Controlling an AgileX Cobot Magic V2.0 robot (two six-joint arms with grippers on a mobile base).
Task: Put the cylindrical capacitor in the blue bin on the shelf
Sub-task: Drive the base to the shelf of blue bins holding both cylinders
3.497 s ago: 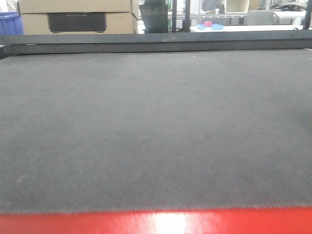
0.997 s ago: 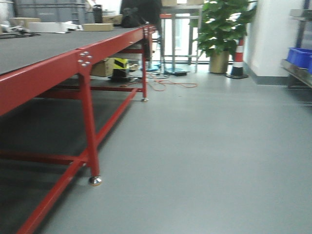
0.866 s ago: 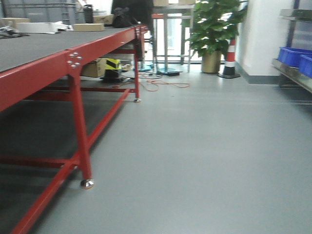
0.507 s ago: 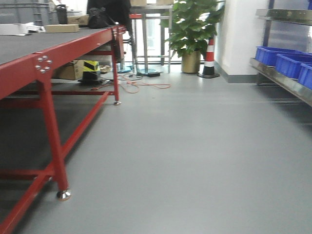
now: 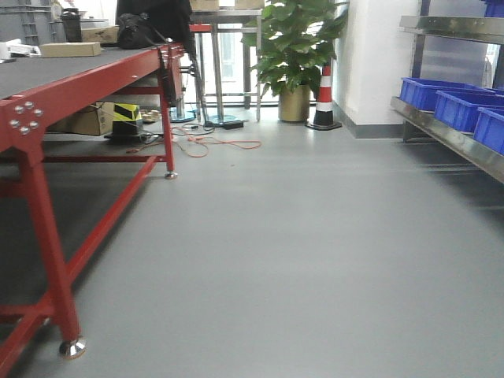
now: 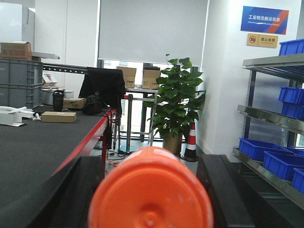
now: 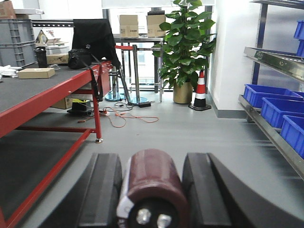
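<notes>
The cylindrical capacitor [image 7: 154,185], a stubby dark brown cylinder with two metal terminals facing the camera, sits between the black fingers of my right gripper [image 7: 154,164], which is shut on it. My left gripper [image 6: 151,166] is shut on a larger orange cylinder [image 6: 152,194]. The shelf [image 5: 453,135], a metal rack with a shiny steel rail, runs along the right wall. Blue bins [image 5: 431,91] stand in a row on its lower level, and they also show in the right wrist view as blue bins [image 7: 266,95]. Both grippers are well short of the shelf.
A long red-framed table [image 5: 87,72] with a dark top fills the left side, its leg [image 5: 51,260] close by. Ahead stand a potted plant [image 5: 295,47], a traffic cone [image 5: 324,96] and loose orange cables [image 5: 213,144] on the grey floor [image 5: 283,236].
The front view has swung right, from the dark table top to the aisle. The table has slid left and the shelf with blue bins has come into view on the right.
</notes>
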